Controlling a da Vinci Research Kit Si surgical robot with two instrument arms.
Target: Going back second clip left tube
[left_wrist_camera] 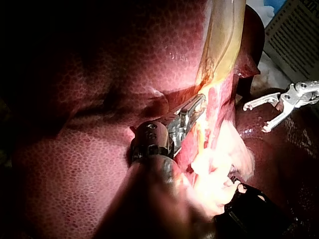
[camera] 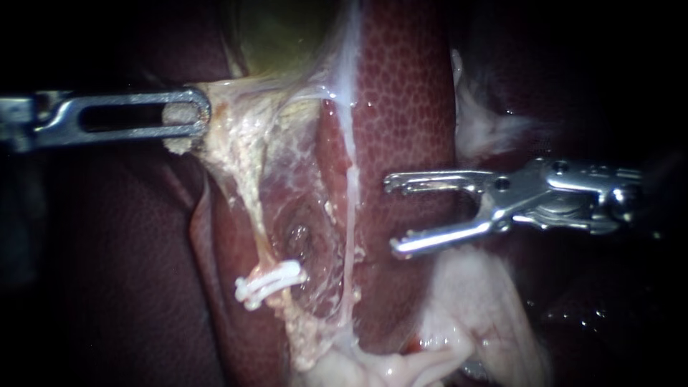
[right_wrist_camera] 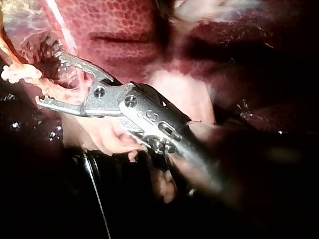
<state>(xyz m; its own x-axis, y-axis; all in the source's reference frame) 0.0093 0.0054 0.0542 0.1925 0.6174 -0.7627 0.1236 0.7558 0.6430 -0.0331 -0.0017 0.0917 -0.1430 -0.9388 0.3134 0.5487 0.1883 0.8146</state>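
My left instrument (camera: 185,119) is shut on pale tissue at the gallbladder's (camera: 283,32) lower end and holds it out to the left. From there the left tube (camera: 252,208) runs downward, with a white clip (camera: 271,281) across its lower part. A thin white right tube (camera: 351,204) runs beside it. My right instrument (camera: 393,215) hangs over the liver (camera: 408,107), right of both tubes, with its jaws open and nothing between them. In the right wrist view its open jaws (right_wrist_camera: 50,77) stand just short of the clip (right_wrist_camera: 20,73). The left wrist view shows both instruments (left_wrist_camera: 192,112) (left_wrist_camera: 255,118).
Pale fatty tissue (camera: 466,315) lies below my right instrument, and more (camera: 487,125) above it. Dark liver surface (camera: 107,251) fills the left of the endoscope view. A thin membrane (camera: 301,165) spans between the two tubes.
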